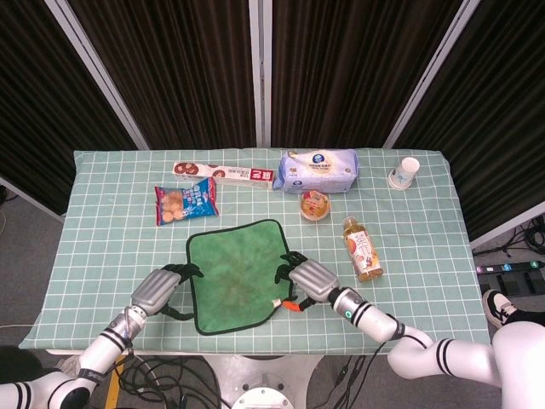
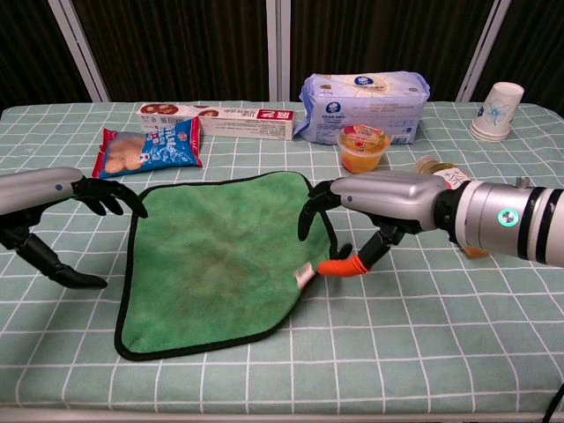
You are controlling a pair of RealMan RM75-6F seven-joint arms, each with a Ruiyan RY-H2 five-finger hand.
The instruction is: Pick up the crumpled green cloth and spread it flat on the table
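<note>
Green cloth (image 2: pixel 216 260) spread open and nearly flat on the checked tablecloth (image 2: pixel 423 352), between the two hands. Bright green fuzzy face up, bordered all round by a dark stitched edge; roughly four-sided with rounded corners, slightly skewed. Faintly darker, mottled patch toward the middle. Small white tag (image 2: pixel 304 276) sticking out at the edge nearest the right hand's fingers.

Left hand (image 2: pixel 62 216) at the cloth's left edge, dark fingers (image 2: pixel 110 194) spread apart and arched, fingertips just beside the upper left corner; cannot tell whether touching the border. Nothing held. Lower finger stretched out along the tablecloth, apart from the cloth.

Right hand (image 2: pixel 374 207) at the cloth's right edge, fingers (image 2: pixel 310 211) splayed and curled downward, their tips over the dark border near the upper right corner. Orange fingertip (image 2: pixel 339 267) pointing toward the tag, just beside the edge. Nothing clasped; cannot tell whether a tip presses the border.

Beyond the fingers, farther back: snack bag (image 2: pixel 145 145) behind the left hand, long red-and-white box (image 2: pixel 220 122), pale purple wipes pack (image 2: pixel 366 101), jelly cup (image 2: pixel 363 145) just behind the right hand, paper cup (image 2: pixel 498 110) at the far right. Bottle (image 1: pixel 361 247) lying on its side just past the right hand.
</note>
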